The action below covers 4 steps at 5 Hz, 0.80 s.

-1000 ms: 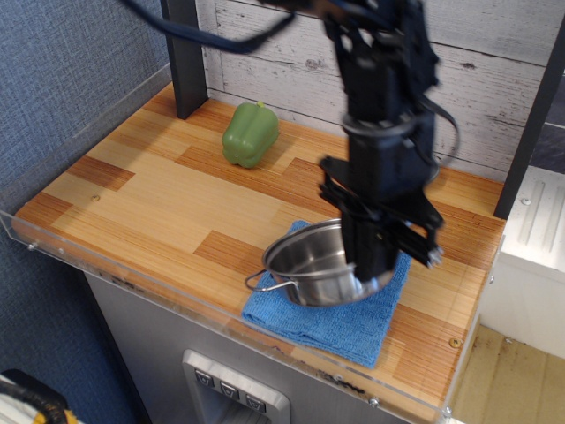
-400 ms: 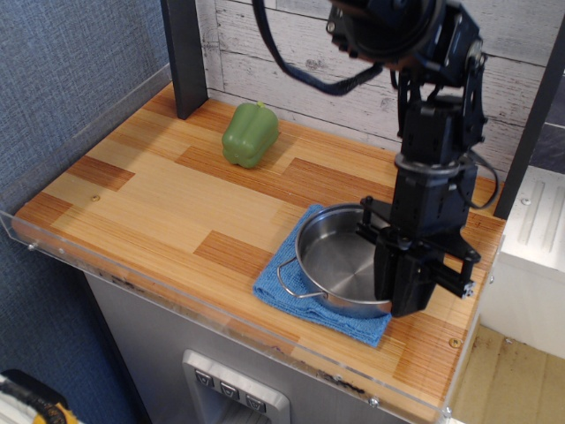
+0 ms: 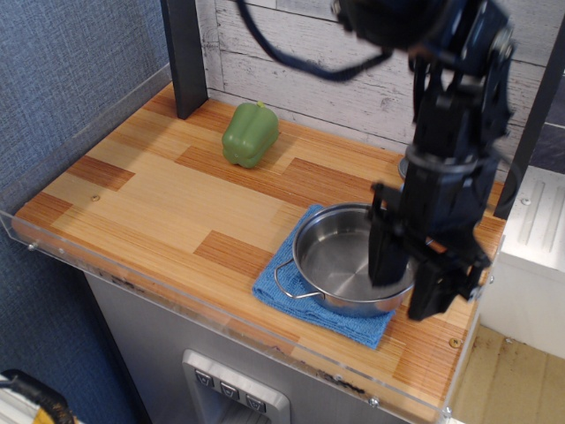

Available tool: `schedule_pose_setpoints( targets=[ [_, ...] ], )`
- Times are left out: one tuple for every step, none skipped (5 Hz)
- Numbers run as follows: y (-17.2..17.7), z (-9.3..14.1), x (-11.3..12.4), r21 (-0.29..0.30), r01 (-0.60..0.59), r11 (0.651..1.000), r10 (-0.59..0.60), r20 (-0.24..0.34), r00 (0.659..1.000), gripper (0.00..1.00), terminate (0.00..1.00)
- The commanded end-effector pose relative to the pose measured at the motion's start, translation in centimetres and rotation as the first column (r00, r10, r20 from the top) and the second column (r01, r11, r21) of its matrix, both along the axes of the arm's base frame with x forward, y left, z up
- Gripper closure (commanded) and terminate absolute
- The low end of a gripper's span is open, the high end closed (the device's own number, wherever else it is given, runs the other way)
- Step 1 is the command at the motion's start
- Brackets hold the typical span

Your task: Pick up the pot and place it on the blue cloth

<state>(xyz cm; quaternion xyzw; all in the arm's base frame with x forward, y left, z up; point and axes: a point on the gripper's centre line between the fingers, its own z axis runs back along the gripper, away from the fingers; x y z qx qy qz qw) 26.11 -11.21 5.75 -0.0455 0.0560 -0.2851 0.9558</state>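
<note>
Striped wood counter (image 3: pixel 159 190), clear acrylic rim, white plank wall behind, blue textured wall at left | pot (image 3: pixel 340 256): upright on blue cloth (image 3: pixel 287 283), near front right edge | gripper (image 3: pixel 413 281): above pot's right rim, fingers spread apart, holding nothing | green pepper (image 3: pixel 250 133): well apart, toward back.
</note>
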Motion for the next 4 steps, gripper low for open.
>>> schedule_pose_setpoints(
  targets=[
    [4.4, 7.8, -0.7, 0.086, -0.295, 0.952, 0.275, 0.189, 0.943, 0.0, 0.0],
    [7.3, 8.5, -0.2, 0.113, -0.45, 0.886, 0.43, 0.161, 0.888, 0.0, 0.0],
    [9.1, 8.3, 1.7, 0.164, -0.526, 0.835, 0.507, 0.146, 0.85, 0.0, 0.0],
    [9.4, 7.6, 2.8, 0.158, -0.489, 0.858, 0.471, 0.141, 0.871, 0.0, 0.0]
  ],
)
